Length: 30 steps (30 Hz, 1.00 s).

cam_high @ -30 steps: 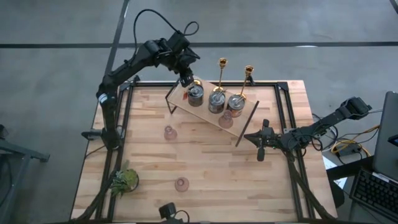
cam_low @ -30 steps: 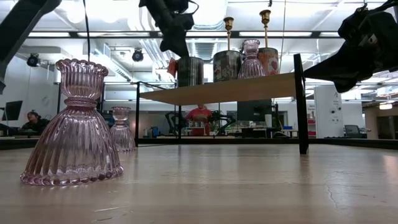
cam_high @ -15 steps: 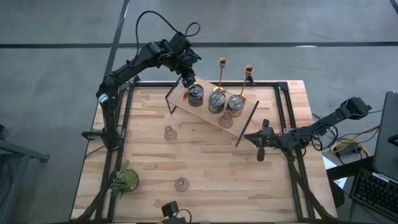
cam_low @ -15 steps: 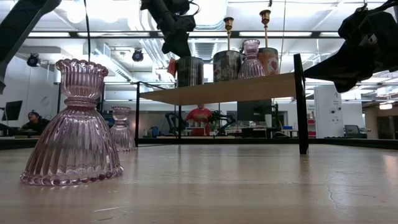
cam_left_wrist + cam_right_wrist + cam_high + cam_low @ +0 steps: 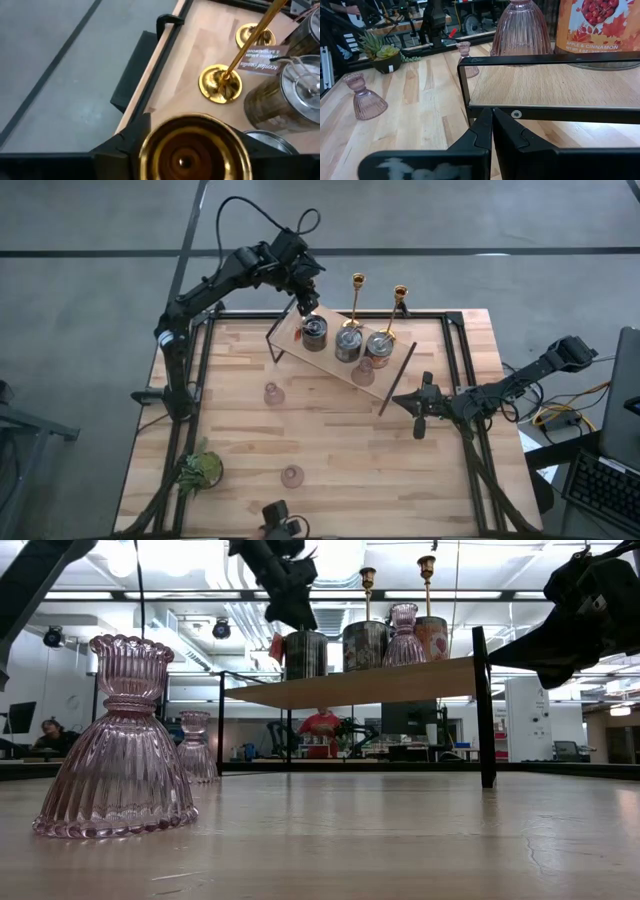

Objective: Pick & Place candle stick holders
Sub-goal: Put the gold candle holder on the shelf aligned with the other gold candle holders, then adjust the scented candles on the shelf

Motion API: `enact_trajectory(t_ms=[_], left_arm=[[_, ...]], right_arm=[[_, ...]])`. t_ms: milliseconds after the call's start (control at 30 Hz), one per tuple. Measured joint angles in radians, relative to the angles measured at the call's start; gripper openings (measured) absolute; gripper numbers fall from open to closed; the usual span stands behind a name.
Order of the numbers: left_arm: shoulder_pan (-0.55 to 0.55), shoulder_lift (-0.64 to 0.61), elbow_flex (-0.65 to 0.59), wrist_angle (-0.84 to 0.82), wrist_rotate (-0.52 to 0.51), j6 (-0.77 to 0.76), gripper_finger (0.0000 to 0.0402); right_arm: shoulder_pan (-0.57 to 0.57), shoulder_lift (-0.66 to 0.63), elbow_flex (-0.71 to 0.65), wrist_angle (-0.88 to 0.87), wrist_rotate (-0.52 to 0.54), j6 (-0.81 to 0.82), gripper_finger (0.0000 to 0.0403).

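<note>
Between left gripper (image 5: 185, 155) fingers: gold candlestick base (image 5: 187, 147), being released, seen only from left wrist; high view merely puts left gripper (image 5: 303, 298) over back-left end of raised shelf (image 5: 340, 355). On shelf: two upright gold candlesticks (image 5: 357, 280), three silvery jars (image 5: 314, 332), one pink cup (image 5: 403, 635). On desk (image 5: 330, 440): two pink cups (image 5: 272, 393), plant (image 5: 200, 470). At shelf's right end: right gripper (image 5: 420, 408), fingers (image 5: 480, 135) together, empty. Low view: person behind, far off.
</note>
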Motion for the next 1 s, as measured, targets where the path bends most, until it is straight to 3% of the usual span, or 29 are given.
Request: enact_trajectory(t_ms=[367,800,1000], left_arm=[[0.0,-0.053,0.0,-0.094,-0.193,0.084,0.0188],[-0.005,-0.105,-0.006,-0.226,-0.175,0.054,0.0188],[-0.012,-0.131,-0.149,-0.293,-0.107,0.022,0.0188]], right_arm=[[0.0,0.0,0.0,0.0,0.0,0.0,0.0008],[0.0,0.0,0.0,0.0,0.0,0.0,0.0008],[0.0,0.0,0.0,0.0,0.0,0.0,0.0008]])
